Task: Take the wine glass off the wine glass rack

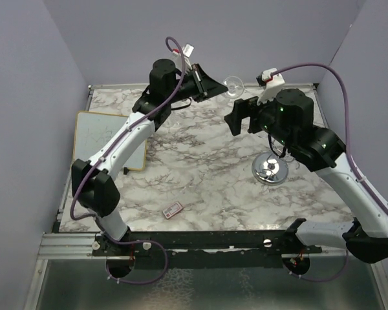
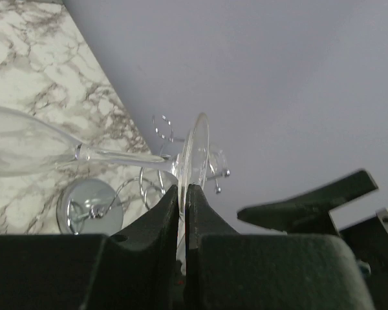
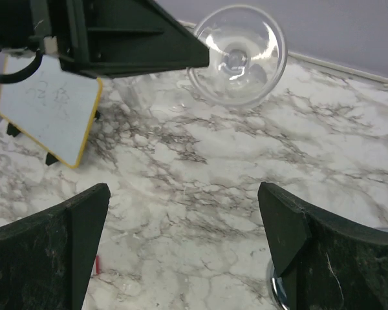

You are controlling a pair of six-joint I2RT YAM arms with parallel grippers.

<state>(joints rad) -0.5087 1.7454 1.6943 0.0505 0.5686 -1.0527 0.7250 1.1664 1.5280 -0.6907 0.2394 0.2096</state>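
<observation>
Where the wine glass [image 1: 234, 84] is: off the wine glass rack [image 1: 269, 169], up in the air over the far end of the table [image 1: 200, 174], hanging upside down with its stem about upright.
Bowl: clear; from the left wrist I see marble through it.
Left gripper: my left gripper [image 2: 183, 194] is pinched on the rim of the glass's flat foot, its fingers almost together.
Right gripper: my right gripper [image 3: 181, 245] has its fingers spread wide, facing the glass and not touching it.
Rack: upright on its mirror disc at the right of the table, beneath my right arm, apart from the glass.
Table: white marble with grey veins. A framed whiteboard [image 1: 110, 139] stands at the left, and a small card [image 1: 172, 209] lies near the front edge.
Room: plain lilac walls [image 1: 26, 97] on three sides.
</observation>
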